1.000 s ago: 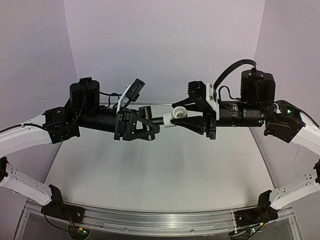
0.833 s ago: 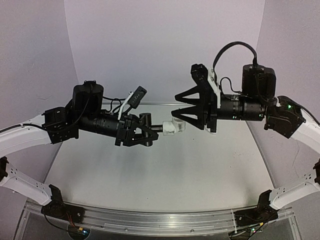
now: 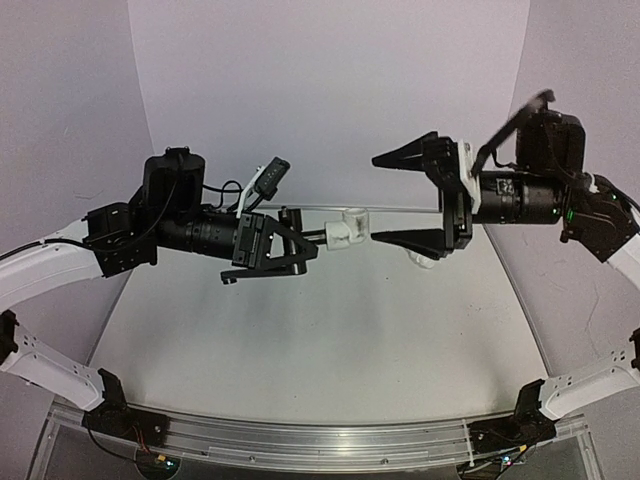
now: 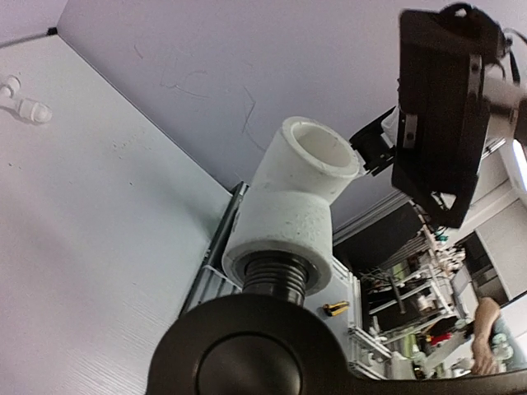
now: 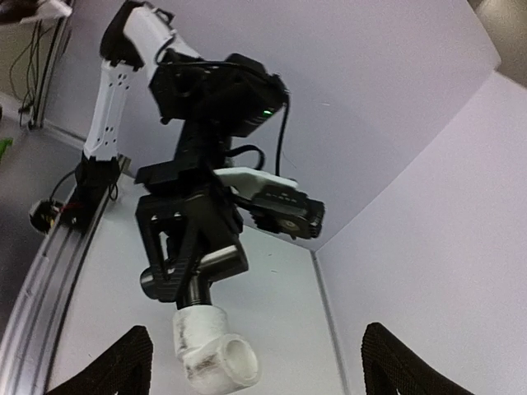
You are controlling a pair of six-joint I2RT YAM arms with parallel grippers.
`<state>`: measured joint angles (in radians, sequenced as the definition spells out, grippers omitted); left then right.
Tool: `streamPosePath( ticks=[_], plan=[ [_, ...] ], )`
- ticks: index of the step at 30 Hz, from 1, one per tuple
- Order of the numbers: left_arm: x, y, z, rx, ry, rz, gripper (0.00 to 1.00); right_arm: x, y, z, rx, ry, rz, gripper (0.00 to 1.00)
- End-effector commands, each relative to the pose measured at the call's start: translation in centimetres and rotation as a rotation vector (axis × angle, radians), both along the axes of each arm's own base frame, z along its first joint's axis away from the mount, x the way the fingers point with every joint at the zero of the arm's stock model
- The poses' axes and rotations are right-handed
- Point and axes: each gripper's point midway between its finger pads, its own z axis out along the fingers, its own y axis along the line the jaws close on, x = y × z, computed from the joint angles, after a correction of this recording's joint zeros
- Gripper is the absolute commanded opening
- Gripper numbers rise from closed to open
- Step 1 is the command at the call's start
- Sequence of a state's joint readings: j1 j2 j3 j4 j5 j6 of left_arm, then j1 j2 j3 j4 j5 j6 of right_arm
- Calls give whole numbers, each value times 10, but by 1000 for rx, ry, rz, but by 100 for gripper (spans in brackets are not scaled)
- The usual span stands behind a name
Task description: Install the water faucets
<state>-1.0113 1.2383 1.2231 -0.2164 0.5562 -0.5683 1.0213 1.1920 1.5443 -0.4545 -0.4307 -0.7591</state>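
Top external view: a white elbow fitting (image 3: 347, 229) sits on the threaded end of the dark grey faucet (image 3: 315, 237), held in the air above the table (image 3: 330, 350), between the two arms. The left gripper (image 3: 298, 250) is clamped on the faucet body. The right gripper (image 3: 375, 198) faces it, jaws spread wide and empty, just clear of the fitting. This looks like the screwing-on step — another turn would need those jaws squared around the elbow before closing.

surface: pale table (image 3: 300, 350) | on it: small white fitting (image 3: 420, 261), near the back edge
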Motion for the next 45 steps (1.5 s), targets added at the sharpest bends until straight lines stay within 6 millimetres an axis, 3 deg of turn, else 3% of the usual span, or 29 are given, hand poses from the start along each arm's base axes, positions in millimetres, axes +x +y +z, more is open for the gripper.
streamPosePath(
  ticks=[1,8,12,25,33,39,45],
  plan=[
    [-10,-2,72,-202,68,-108,0,-15,-2,-21,-118,-379,63,85],
    [-10,-3,68,-232,206,-229,0,-27,-6,-57,-197,-774,173,79],
    [-16,-7,66,-222,245,-298,0,-22,-3,-75,-244,-912,181,74],
    [-22,-14,49,-187,292,-389,0,7,6,-73,-234,-1037,20,69],
    [-23,-13,46,-183,270,-395,0,19,9,-58,-202,-912,-63,56],
    [-20,-8,51,-208,188,-342,0,9,10,-49,-134,-672,-35,41],
    [-18,6,59,-282,37,-249,0,4,17,-46,-73,-326,-34,38]
  ],
)
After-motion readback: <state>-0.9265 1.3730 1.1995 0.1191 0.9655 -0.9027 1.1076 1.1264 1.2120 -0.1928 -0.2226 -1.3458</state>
